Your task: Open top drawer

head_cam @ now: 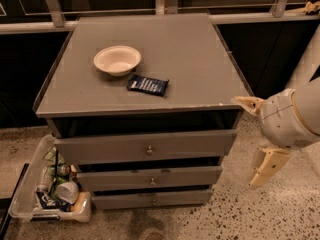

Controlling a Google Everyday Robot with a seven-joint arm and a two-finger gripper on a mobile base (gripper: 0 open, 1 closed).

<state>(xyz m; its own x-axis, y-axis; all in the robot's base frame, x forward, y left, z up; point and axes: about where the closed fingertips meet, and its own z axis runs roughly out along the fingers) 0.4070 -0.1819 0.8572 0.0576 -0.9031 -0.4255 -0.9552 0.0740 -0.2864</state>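
Camera view shows the gripper (245, 142) just beside the right end of the top drawer (100, 148), its fingers (267, 166) spread wide and empty. The knob (149, 150) lies well to their left, at the middle of the long horizontal front.

Speckled floor (225, 219) in front of wide grey top drawer (115, 148) w/ small round metal knob (149, 150) gives a straight way in. Cream two-finger gripper (246, 143) hangs just R of the drawer's R end, fingers spread apart, near the grey tabletop's (165, 34) front corner. The tabletop lip overhangs the drawer front. Clear plastic bin of bottles & cups (50, 196) on floor crowds the low L side
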